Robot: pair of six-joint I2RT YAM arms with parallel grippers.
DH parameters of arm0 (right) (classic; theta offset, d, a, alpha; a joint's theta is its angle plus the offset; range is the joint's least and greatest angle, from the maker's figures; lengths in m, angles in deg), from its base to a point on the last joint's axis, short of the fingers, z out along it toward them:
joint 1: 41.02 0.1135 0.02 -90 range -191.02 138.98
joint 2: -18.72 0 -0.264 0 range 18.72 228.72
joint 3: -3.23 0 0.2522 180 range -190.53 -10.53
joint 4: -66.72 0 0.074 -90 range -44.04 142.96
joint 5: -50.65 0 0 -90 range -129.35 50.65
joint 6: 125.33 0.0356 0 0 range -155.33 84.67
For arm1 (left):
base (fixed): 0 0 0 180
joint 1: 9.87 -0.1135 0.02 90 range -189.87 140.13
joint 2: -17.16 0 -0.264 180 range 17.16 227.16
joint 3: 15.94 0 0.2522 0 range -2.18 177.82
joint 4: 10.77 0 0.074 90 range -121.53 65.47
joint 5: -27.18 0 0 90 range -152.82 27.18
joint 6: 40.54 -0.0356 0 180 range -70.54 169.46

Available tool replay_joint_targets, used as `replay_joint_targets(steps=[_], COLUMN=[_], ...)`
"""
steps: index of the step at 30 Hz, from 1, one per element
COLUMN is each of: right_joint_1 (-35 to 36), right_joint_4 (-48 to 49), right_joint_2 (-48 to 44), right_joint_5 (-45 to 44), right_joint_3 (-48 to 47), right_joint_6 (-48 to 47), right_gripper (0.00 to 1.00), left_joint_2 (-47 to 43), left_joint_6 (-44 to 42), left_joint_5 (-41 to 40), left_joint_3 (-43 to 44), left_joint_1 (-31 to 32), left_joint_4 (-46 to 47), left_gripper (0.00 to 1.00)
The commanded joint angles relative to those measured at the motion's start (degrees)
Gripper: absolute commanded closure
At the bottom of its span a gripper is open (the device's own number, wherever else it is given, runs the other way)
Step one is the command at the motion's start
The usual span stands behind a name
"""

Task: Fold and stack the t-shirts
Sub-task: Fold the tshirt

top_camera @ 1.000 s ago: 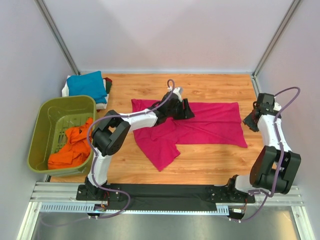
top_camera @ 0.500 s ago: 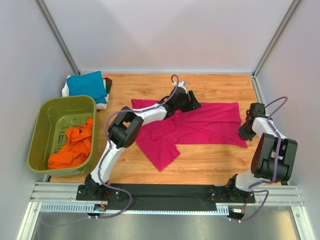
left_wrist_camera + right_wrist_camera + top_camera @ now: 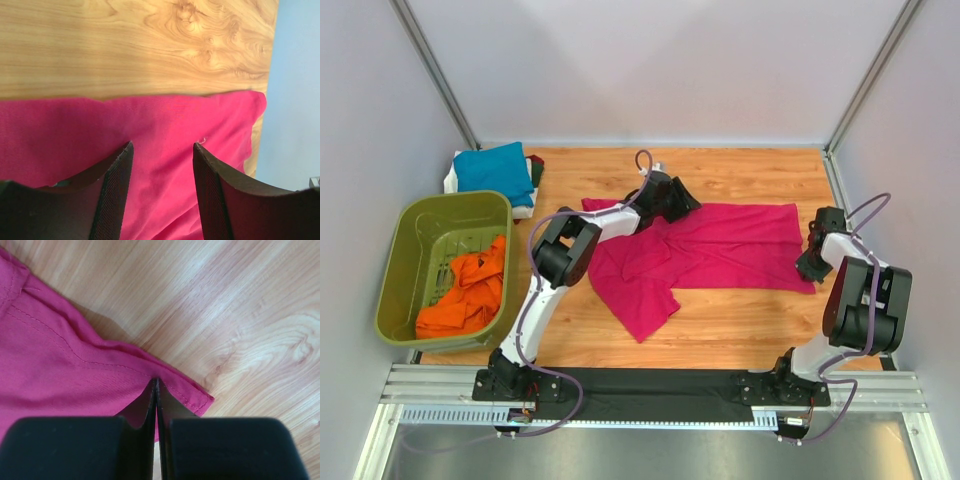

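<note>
A magenta t-shirt (image 3: 720,245) lies spread on the wooden table, its left part crumpled. My left gripper (image 3: 682,198) hovers open over the shirt's far edge; in the left wrist view its fingers straddle smooth magenta cloth (image 3: 160,190) with nothing pinched between them (image 3: 162,145). My right gripper (image 3: 810,265) is down at the shirt's near right corner. In the right wrist view its jaws (image 3: 155,380) are pressed together on the stitched hem (image 3: 115,357). Orange t-shirts (image 3: 470,290) lie bunched in the basket. A folded teal t-shirt (image 3: 495,168) rests on a white one (image 3: 451,183) at the far left.
The olive-green basket (image 3: 450,205) stands at the left edge of the table. Grey walls close in the table on three sides, the right wall close beside my right arm. Bare wood (image 3: 740,320) shows in front of the magenta shirt.
My right gripper came down to the shirt's near right corner and shut on the hem. My left gripper swung right, then back left along the shirt's far edge, staying open.
</note>
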Motion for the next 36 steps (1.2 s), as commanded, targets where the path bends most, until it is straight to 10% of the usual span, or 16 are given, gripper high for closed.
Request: replay_joint_targets(steps=[1, 25, 36], right_joint_1=[-0.1, -0.4, 0.6], right_joint_4=[0.5, -3.1, -6.0], right_joint_2=[2.3, -2.8, -13.6], right_joint_5=[-4.8, -2.7, 9.6], right_joint_3=[0.9, -4.2, -8.0], right_joint_6=[0.4, -1.0, -1.1], right_gripper=[1.00, 1.00, 0.65], left_joint_2=[1.4, 1.4, -17.8], left_joint_6=[3.0, -1.0, -17.8], left_joint_5=[-1.1, 6.5, 11.3], left_joint_3=[-0.3, -1.5, -6.8], left_joint_1=[0.0, -3.6, -3.6], left_joint_4=[0.4, 8.1, 6.2], left_gripper=[0.41, 0.43, 0.36])
